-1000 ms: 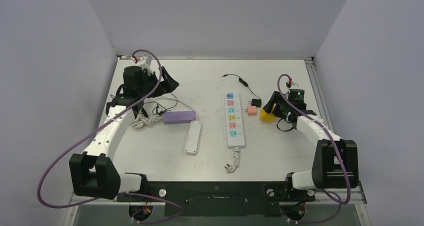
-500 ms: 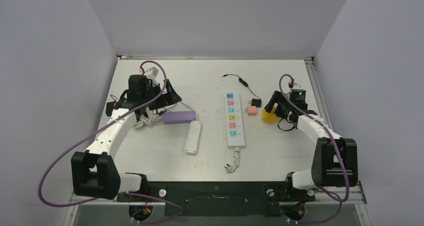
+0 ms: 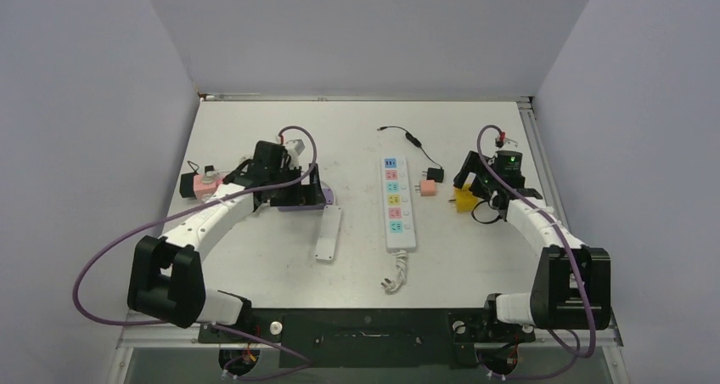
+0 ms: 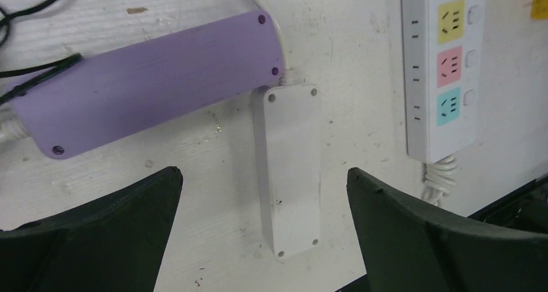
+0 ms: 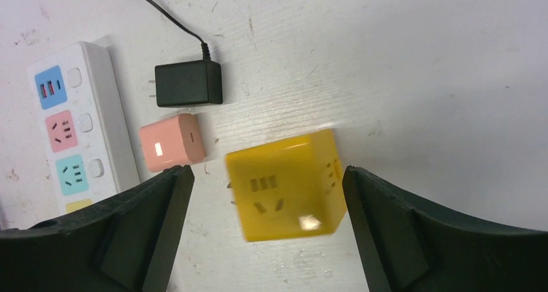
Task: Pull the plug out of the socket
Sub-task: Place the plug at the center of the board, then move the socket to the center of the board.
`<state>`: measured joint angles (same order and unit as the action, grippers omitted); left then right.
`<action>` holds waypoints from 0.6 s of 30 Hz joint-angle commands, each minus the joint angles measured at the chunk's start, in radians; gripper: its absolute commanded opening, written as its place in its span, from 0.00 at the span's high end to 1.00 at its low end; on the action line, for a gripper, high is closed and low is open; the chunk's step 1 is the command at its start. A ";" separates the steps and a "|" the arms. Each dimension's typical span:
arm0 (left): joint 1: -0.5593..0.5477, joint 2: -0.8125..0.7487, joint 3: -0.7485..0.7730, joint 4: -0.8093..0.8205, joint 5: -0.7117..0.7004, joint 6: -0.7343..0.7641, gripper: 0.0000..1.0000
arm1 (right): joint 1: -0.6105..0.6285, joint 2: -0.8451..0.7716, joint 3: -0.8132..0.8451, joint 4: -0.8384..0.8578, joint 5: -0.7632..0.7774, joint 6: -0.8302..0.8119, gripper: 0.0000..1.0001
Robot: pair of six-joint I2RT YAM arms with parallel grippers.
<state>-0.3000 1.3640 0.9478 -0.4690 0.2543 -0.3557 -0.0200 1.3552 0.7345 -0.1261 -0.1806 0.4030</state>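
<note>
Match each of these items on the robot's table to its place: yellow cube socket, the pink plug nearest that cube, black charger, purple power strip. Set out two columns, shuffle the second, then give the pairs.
Column 1
1. yellow cube socket
2. pink plug nearest that cube
3. black charger
4. purple power strip

Column 2
A. a thin black cable runs from it
B. next to a plain white strip, by the open left claw
C. between the fingers of the open right claw
D. right beside the multicoloured strip

Pairs: 1-C, 2-D, 3-A, 4-B

Purple power strip (image 4: 148, 79) face-down, white power strip (image 4: 287, 169) just beside its end.
</note>
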 commanded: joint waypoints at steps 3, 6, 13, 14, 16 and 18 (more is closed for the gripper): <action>-0.059 0.114 0.057 -0.066 -0.042 0.046 0.03 | 0.014 -0.145 0.001 -0.008 0.156 -0.022 0.10; -0.088 0.142 0.060 -0.078 -0.064 0.052 0.03 | 0.050 -0.195 -0.006 -0.013 0.169 -0.027 0.10; -0.167 0.200 0.054 -0.054 -0.013 0.037 0.03 | 0.098 -0.243 -0.006 -0.034 0.176 -0.037 0.10; -0.179 0.214 0.058 -0.057 -0.010 0.035 0.03 | 0.104 -0.247 -0.006 -0.035 0.176 -0.036 0.10; -0.201 0.240 0.064 -0.056 -0.003 0.030 0.03 | 0.110 -0.247 -0.004 -0.035 0.176 -0.035 0.10; -0.221 0.260 0.070 -0.048 0.000 0.016 0.03 | 0.113 -0.246 -0.001 -0.032 0.175 -0.035 0.10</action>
<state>-0.4881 1.5894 0.9707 -0.5343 0.2283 -0.3286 0.0834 1.1305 0.7345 -0.1669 -0.0349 0.3767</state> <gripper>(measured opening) 0.971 0.900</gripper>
